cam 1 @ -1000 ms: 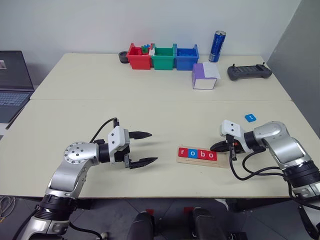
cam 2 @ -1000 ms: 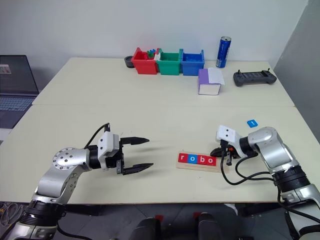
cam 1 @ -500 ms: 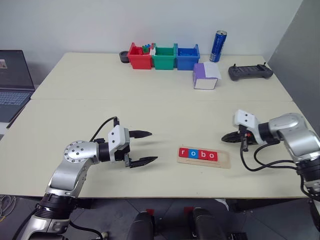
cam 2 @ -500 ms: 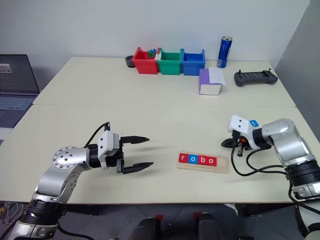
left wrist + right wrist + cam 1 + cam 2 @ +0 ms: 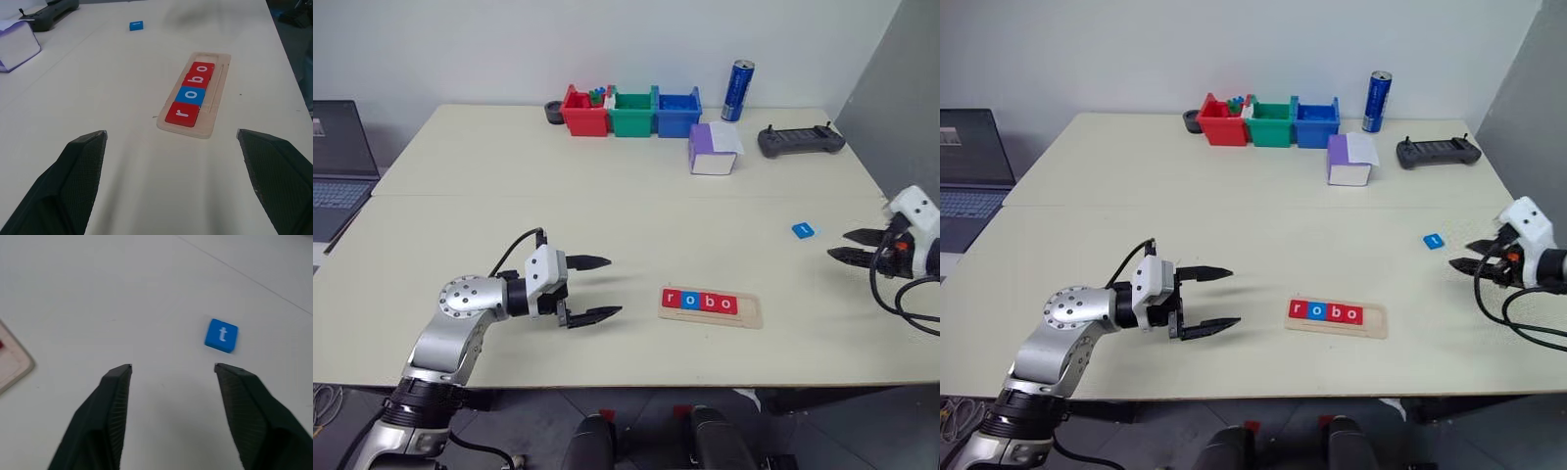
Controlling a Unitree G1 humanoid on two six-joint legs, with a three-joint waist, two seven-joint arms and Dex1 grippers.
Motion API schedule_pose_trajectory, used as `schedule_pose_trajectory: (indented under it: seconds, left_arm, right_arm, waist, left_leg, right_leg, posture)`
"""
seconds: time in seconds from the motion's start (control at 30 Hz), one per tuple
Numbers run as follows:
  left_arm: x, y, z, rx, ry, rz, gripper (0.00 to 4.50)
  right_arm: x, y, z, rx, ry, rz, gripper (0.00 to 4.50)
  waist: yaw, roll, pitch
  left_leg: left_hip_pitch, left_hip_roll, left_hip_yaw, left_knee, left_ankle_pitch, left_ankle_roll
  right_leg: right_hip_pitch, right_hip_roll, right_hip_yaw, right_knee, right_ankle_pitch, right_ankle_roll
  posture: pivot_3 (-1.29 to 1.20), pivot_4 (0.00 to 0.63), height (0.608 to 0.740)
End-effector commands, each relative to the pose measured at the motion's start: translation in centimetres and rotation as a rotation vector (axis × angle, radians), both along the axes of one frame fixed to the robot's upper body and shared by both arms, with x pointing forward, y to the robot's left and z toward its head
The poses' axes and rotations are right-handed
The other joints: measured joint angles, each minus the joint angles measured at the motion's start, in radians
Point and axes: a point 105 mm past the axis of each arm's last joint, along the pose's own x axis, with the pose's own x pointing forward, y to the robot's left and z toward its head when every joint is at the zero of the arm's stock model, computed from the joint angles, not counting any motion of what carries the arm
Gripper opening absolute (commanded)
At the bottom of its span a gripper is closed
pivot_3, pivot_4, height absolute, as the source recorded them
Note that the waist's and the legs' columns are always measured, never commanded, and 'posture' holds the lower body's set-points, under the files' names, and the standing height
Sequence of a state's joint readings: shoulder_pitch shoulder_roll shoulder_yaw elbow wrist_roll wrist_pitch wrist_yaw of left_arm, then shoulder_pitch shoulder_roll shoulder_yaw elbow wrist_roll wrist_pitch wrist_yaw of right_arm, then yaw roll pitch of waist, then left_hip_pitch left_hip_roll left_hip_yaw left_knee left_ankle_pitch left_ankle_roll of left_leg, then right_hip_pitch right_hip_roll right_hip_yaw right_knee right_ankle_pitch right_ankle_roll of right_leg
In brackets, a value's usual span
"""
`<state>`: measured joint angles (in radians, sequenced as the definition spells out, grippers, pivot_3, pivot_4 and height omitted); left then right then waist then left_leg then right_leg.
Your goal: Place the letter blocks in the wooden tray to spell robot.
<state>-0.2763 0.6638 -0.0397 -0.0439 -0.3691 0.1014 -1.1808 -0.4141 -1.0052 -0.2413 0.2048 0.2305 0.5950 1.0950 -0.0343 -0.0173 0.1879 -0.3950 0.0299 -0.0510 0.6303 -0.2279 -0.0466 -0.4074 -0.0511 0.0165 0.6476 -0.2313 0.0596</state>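
Tiles spelling r, o, b, o (image 5: 701,303) sit in the wooden tray (image 5: 750,312); blue t tile (image 5: 804,230) lies near the empty, spread right gripper (image 5: 849,245); left gripper (image 5: 597,288) gapes empty.

The pale cream bench (image 5: 509,225) is carrying a thin pale wooden tray (image 5: 750,311) whose four flat square tiles are showing red, blue, red, red (image 5: 701,303), each with a white lowercase letter. A separate blue square tile (image 5: 804,230) is showing a white "t". At the far edge, red (image 5: 579,117), green (image 5: 631,117) and blue (image 5: 676,117) plastic bins are standing beside a blue metal can (image 5: 738,91), a purple-and-white box (image 5: 713,152) and a dark grey controller (image 5: 801,141). Both grippers are wearing black fingers (image 5: 590,262) and white housings.
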Motion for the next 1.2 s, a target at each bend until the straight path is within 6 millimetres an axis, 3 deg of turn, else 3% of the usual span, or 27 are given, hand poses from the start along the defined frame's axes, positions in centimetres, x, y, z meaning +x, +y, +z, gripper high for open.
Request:
schedule_pose_trajectory:
  seconds: [0.03,0.1,0.27,0.53,0.67,1.2]
  left_arm:
    - [0.1,-0.5,0.6,-0.001,-0.027,-0.030,4.50]
    - [0.1,-0.5,0.6,-0.002,-0.027,-0.033,4.50]
    - [0.1,-0.5,0.6,-0.003,-0.030,-0.029,4.50]
    - [-0.2,-0.4,0.4,-0.006,-0.030,-0.019,4.50]
    - [-0.3,-0.6,0.3,-0.008,-0.031,-0.019,4.50]
    - [-0.7,-0.3,0.3,-0.006,-0.029,-0.006,4.50]
  right_arm:
    - [0.7,-0.4,1.2,0.020,-0.058,-0.056,3.94]
    - [1.4,-0.4,1.0,0.043,-0.067,-0.091,4.49]
    - [3.3,0.3,0.7,0.130,-0.098,-0.150,4.49]
    - [7.2,-0.8,-2.6,0.152,-0.013,-0.402,4.49]
    - [8.8,-0.5,-2.4,0.186,-0.014,-0.450,4.49]
    - [9.5,-0.5,-2.7,0.080,0.009,-0.417,4.49]
  waist:
    - [0.000,0.000,0.000]
    - [-0.001,0.000,0.000]
    - [0.000,0.000,0.000]
    - [0.000,0.000,0.000]
    - [0.000,0.000,0.000]
    - [0.000,0.000,0.000]
  left_leg:
    - [0.000,0.000,0.000,0.000,0.000,0.000]
    - [0.000,0.000,0.000,0.000,0.000,0.000]
    - [0.000,0.000,0.000,0.000,0.000,0.000]
    - [-0.001,0.000,0.000,0.000,0.000,0.000]
    - [-0.001,0.000,0.000,-0.001,0.000,0.000]
    - [-0.002,0.000,0.000,-0.001,0.000,0.000]
  right_leg:
    - [0.000,0.000,0.000,0.000,0.000,0.000]
    - [0.000,0.000,0.000,0.000,0.000,0.000]
    - [0.000,0.000,0.000,0.000,0.000,0.000]
    - [0.000,0.000,0.000,-0.001,0.000,0.000]
    - [0.000,0.000,0.000,-0.001,0.000,-0.001]
    - [-0.001,0.000,0.000,-0.001,0.003,-0.005]
  posture:
    - [0.00,0.150,0.740]
    - [0.00,0.150,0.740]
    - [0.00,0.150,0.740]
    - [0.00,0.150,0.740]
    - [0.00,0.150,0.740]
    - [0.00,0.150,0.740]
